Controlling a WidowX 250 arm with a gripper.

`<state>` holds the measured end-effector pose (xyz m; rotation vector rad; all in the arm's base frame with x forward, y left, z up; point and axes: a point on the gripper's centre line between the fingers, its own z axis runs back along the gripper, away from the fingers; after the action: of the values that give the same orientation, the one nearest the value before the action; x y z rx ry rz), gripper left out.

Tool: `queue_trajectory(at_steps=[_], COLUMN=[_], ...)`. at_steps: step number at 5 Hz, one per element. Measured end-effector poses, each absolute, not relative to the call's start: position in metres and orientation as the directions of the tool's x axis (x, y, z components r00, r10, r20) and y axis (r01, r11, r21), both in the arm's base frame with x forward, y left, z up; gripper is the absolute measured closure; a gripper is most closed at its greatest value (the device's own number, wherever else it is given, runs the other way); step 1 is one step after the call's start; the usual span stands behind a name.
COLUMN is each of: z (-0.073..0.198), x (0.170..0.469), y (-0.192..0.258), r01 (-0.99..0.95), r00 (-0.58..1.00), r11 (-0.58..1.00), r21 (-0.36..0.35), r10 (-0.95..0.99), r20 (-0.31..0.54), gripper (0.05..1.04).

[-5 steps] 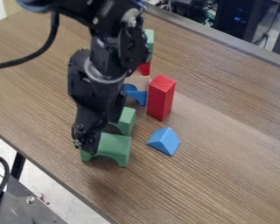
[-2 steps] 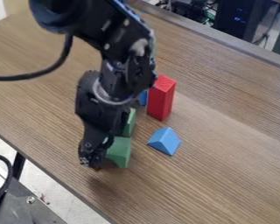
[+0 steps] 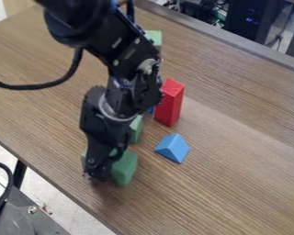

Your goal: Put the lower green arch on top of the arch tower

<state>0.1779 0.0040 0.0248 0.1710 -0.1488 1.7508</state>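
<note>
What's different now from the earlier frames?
The gripper has moved toward the view's bottom edge and slightly right. The lower green arch has shifted: its right end sits lower in view. Whether it is gripped, I cannot tell. The red block and blue triangular block stayed put.

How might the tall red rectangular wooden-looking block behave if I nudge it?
The block could tip if pushed high, since it stands on a narrow end. It looks solid, probably stiff. Its flat faces make rolling unlikely.

Lone view slants down at the table [image 3: 235, 151] from above
</note>
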Motion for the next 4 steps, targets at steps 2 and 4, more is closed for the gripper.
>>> queue_trajectory(at_steps=[2,4], z=[0.104,0.179], x=[0.212,0.234], y=[-0.007,-0.007], r01=[-0.975,-0.941], r00=[-0.034,-0.064], r11=[-0.003,-0.050], r21=[-0.221,-0.336], r10=[0.990,0.998], r20=[0.136,0.029], gripper=[0.483,0.483])
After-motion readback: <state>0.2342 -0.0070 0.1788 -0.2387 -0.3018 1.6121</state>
